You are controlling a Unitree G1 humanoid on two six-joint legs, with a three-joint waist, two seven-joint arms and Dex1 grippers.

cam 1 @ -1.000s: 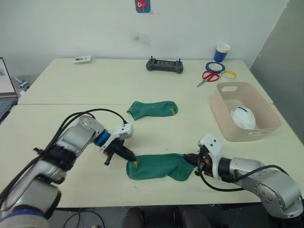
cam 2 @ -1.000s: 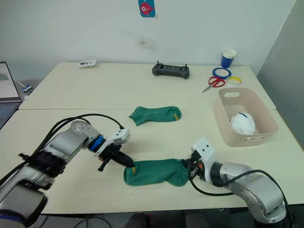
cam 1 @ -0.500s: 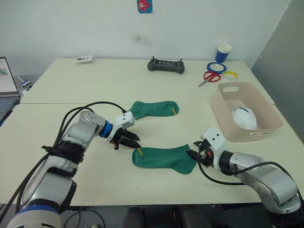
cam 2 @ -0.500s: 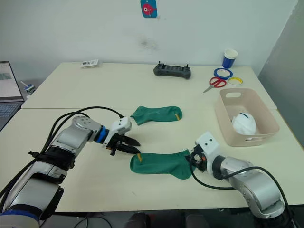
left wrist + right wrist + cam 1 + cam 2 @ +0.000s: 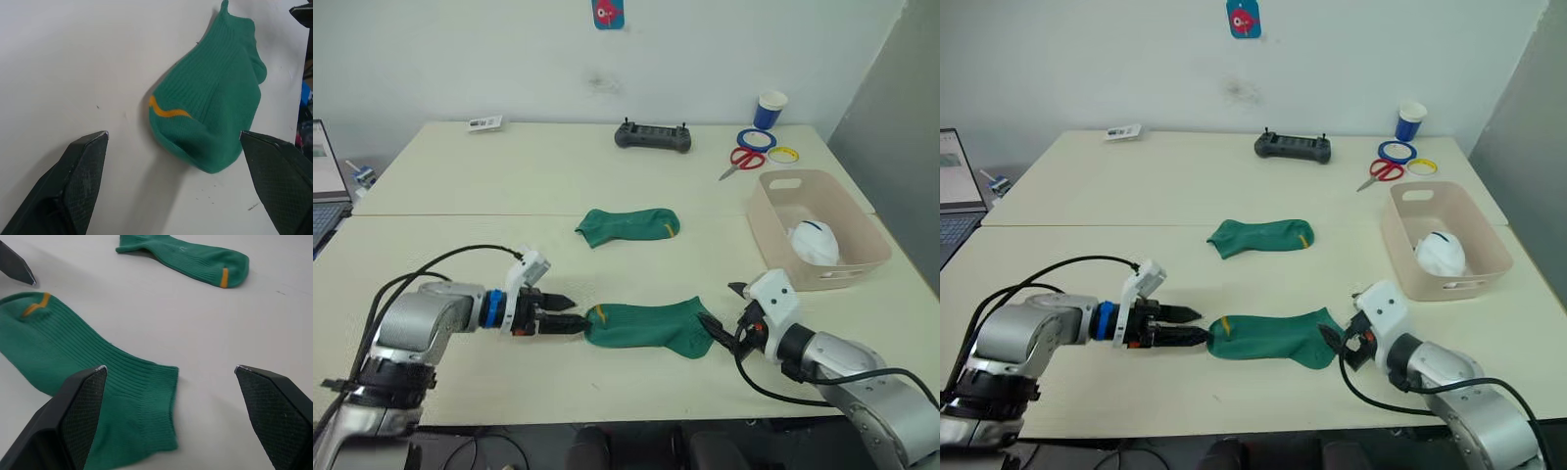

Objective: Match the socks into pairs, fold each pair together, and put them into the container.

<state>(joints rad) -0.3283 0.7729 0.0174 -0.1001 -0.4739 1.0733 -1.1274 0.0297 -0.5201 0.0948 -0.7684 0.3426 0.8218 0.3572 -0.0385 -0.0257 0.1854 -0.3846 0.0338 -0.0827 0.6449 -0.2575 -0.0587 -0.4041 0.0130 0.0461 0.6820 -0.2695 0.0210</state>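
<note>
Left tool (image 5: pixel 566 324) lies low along the cream counter (image 5: pixel 460 186), fingers spread, tips at the toe of a dark green ankle sock (image 5: pixel 646 326). Right tool (image 5: pixel 722 329) gapes at its cuff. Second green sock (image 5: pixel 628 224) beyond; pink-beige plastic tub (image 5: pixel 773 235) right.

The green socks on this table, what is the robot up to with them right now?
Both grippers sit open at opposite ends of the near green sock, left gripper at its toe, right gripper at its cuff. The far green sock lies alone. A white bundle is in the pink tub.
</note>
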